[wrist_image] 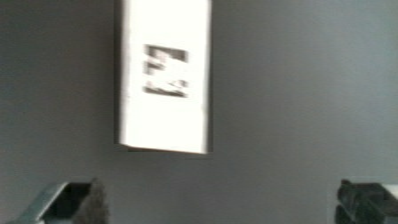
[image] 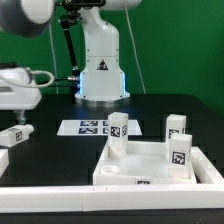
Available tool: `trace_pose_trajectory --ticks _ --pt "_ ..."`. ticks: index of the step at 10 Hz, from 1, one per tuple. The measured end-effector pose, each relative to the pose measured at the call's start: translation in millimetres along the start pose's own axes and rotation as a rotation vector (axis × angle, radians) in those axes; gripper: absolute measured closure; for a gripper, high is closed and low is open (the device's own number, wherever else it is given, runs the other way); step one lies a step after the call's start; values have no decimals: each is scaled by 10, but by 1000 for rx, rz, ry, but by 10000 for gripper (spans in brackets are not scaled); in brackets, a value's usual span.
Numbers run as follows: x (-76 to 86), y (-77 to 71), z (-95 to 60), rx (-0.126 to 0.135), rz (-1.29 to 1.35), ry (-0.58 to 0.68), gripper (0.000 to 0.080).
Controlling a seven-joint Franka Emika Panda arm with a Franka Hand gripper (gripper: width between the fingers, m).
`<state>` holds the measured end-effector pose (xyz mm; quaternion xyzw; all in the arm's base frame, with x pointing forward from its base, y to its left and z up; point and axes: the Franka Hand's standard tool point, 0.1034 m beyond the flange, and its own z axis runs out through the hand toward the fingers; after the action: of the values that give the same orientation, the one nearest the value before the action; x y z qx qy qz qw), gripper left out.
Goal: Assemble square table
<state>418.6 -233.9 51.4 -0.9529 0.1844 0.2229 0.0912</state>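
Hovering above a loose leg post (wrist_image: 167,75), the gripper (wrist_image: 222,203) has its fingers spread wide, with nothing between them; both fingertips (wrist_image: 71,203) show at the edge of the wrist view with bare dark table between. The post lies flat on its side just ahead of the open jaws, its tag facing up, which suggests the hand is lining up for a grasp across its narrow width.

In the exterior view the gripper (image: 14,88) sits at the view's left, above the black table (image: 160,108). Well away from the hand, the square panel (image: 150,165) rests with its rim up, and three leg posts (image: 180,150) stand in its corners, apparently already fitted. That leaves one corner to fill, so the lying post is likely the last leg. Another small tagged white piece (image: 13,136) lies below the hand, possibly the same post; I cannot tell.

Beyond the panel lies the marker board (image: 90,127), before the arm's base (image: 102,75). Behind hangs a green backdrop (image: 170,40).
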Motion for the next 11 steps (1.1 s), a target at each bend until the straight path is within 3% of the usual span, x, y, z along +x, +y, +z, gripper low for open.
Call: trace_pose_trajectory --ticks 1,4,5,7,8,9,11 --pt "-74 -6 83 20 32 -94 151" --pt "-98 -7 111 33 30 -266 151" --pt "-71 26 147 30 33 -295 151" --pt "-86 154 402 20 86 -355 151" --pt "-152 97 490 25 129 -398 151" --pt "-240 65 554 50 168 -465 151" --pt "-204 78 544 44 166 -449 151"
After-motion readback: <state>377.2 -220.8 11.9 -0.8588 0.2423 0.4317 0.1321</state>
